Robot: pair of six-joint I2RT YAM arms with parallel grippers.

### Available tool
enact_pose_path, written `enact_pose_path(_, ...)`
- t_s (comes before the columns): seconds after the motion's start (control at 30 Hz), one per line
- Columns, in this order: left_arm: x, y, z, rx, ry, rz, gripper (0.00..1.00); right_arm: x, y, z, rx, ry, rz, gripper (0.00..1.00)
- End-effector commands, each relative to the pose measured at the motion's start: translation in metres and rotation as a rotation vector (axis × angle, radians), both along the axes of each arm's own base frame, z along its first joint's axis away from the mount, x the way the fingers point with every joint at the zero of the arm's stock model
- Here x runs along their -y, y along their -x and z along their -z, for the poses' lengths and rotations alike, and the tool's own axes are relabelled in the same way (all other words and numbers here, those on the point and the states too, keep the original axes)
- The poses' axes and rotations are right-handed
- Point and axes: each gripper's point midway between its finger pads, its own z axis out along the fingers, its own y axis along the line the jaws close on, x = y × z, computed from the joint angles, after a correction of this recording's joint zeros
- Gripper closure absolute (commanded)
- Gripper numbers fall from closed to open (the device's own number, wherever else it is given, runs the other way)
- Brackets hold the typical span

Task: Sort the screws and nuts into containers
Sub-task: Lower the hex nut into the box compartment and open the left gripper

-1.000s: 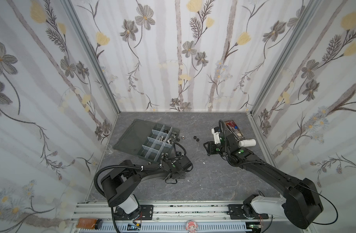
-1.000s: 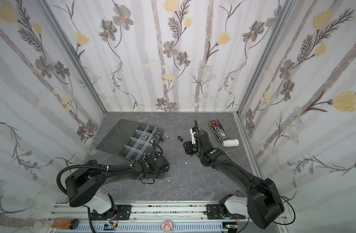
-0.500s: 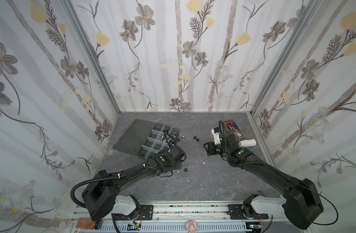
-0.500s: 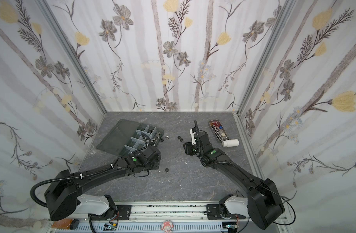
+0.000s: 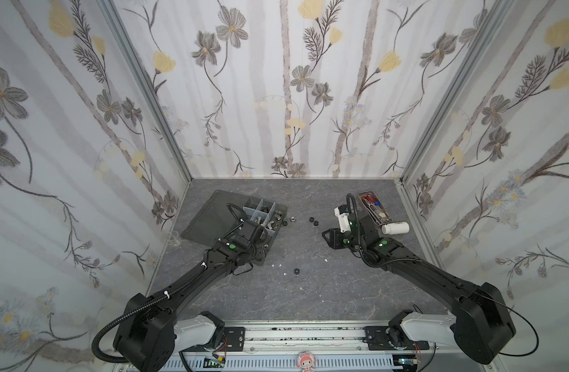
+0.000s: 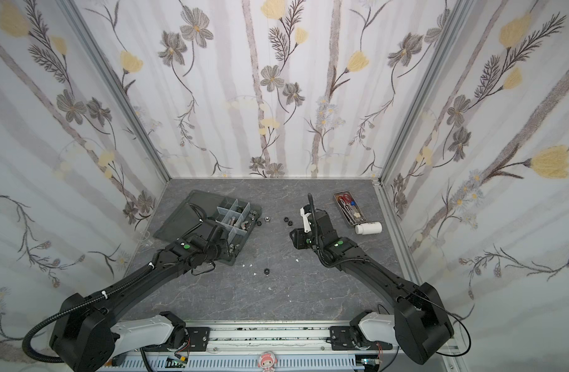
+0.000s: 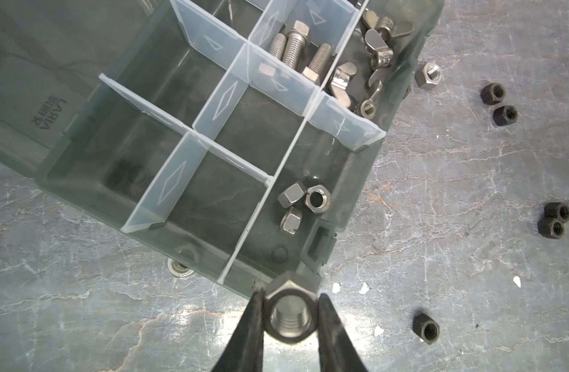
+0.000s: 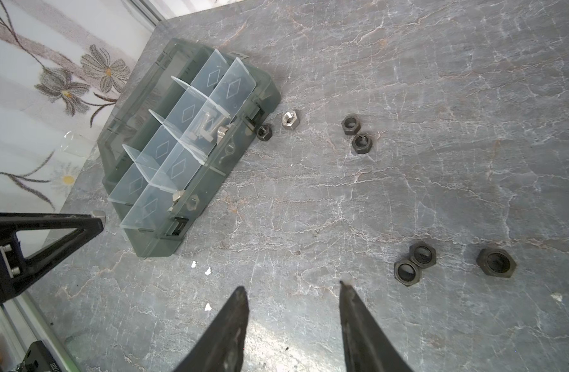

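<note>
The left gripper (image 7: 290, 292) pinches a silver nut (image 7: 289, 317) between its fingertips, at the rim of the box (image 7: 83, 190), at the end nearest the tabletop's (image 5: 309, 296) front edge. The box lies toward the tabletop's left edge. Three silver nuts (image 7: 304, 199) lie in its nearest corner compartment. Bolts (image 7: 293, 48) and wing nuts (image 7: 378, 42) lie in others. Black nuts (image 7: 426, 328) lie loose around the tabletop's middle. The right gripper (image 8: 293, 287) hangs spread and empty above bare tabletop.

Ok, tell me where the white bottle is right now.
In both top views the white bottle lies on its side at the right of the table, by the near end of the scissors tray, just right of the right arm.
</note>
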Motion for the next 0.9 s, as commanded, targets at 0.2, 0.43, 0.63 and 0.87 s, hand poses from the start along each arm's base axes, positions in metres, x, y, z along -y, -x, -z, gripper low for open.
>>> enact_pose_path(0.2,-0.007,-0.021,0.009,-0.026,-0.023,-0.016,0.74,-0.008,-0.001,-0.003,0.02,-0.02,-0.015,0.52)
enact_pose_path(0.43,-0.001,-0.031,0.019,-0.054,-0.011,-0.017,0.74,-0.008,0.0,0.003,0.016,-0.016,-0.022,0.52)
enact_pose_path(0.63,0.006,-0.034,0.027,-0.075,-0.01,-0.006,0.74,-0.009,0.001,0.01,0.011,-0.012,-0.029,0.52)
enact_pose_path(0.87,0.013,-0.038,0.036,-0.097,-0.02,0.006,0.7,-0.009,0.002,0.019,-0.001,-0.005,-0.037,0.52)
